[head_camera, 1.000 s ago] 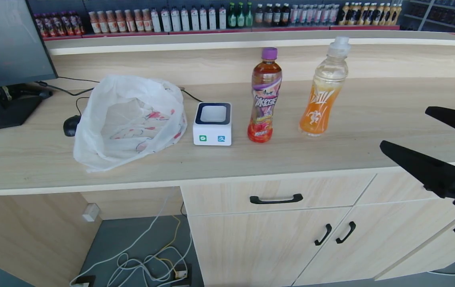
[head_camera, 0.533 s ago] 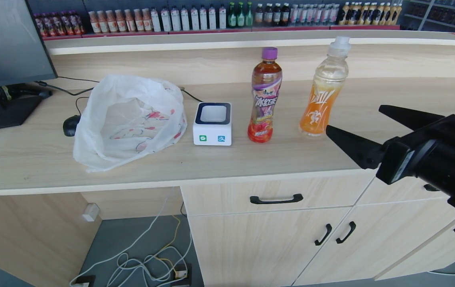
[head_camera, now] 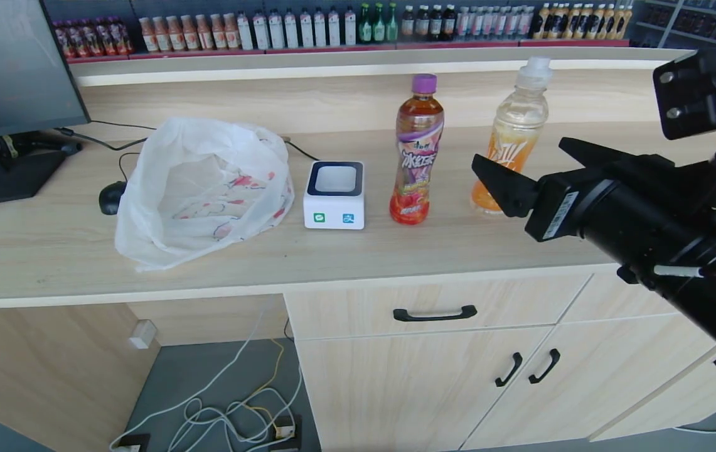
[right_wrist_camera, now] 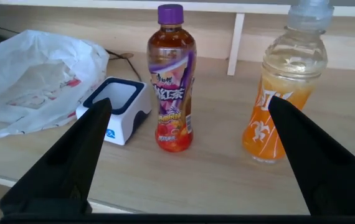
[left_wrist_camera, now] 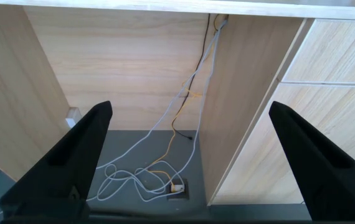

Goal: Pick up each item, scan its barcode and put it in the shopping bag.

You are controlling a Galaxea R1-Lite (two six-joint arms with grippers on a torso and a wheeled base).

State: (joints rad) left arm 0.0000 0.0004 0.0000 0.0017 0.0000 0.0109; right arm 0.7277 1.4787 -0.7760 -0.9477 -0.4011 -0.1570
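Note:
A red tea bottle (head_camera: pixel 417 157) with a purple cap and an orange drink bottle (head_camera: pixel 511 141) with a clear cap stand upright on the wooden counter (head_camera: pixel 358 251). To their left sit the white barcode scanner (head_camera: pixel 334 194) and the open white shopping bag (head_camera: pixel 201 188). My right gripper (head_camera: pixel 524 157) hovers open in front of the orange bottle, touching nothing. Its wrist view shows the tea bottle (right_wrist_camera: pixel 173 81), the orange bottle (right_wrist_camera: pixel 281 93), the scanner (right_wrist_camera: pixel 118 109) and the bag (right_wrist_camera: pixel 34 81) beyond the open right gripper (right_wrist_camera: pixel 189 107). My left gripper (left_wrist_camera: pixel 190 115) hangs open below the counter's edge.
A monitor (head_camera: pixel 12 63) and a black mouse (head_camera: pixel 111 198) stand left of the bag. A raised ledge (head_camera: pixel 358 69) runs behind the counter, with shelves of bottles beyond. Drawers and cabinet doors (head_camera: pixel 433 314) sit under the counter, and loose cables (left_wrist_camera: pixel 159 180) lie on the floor.
My right arm has moved to the left from the picture's right edge, ending in front of the orange bottle, still open. The bottles, scanner and bag have not moved.

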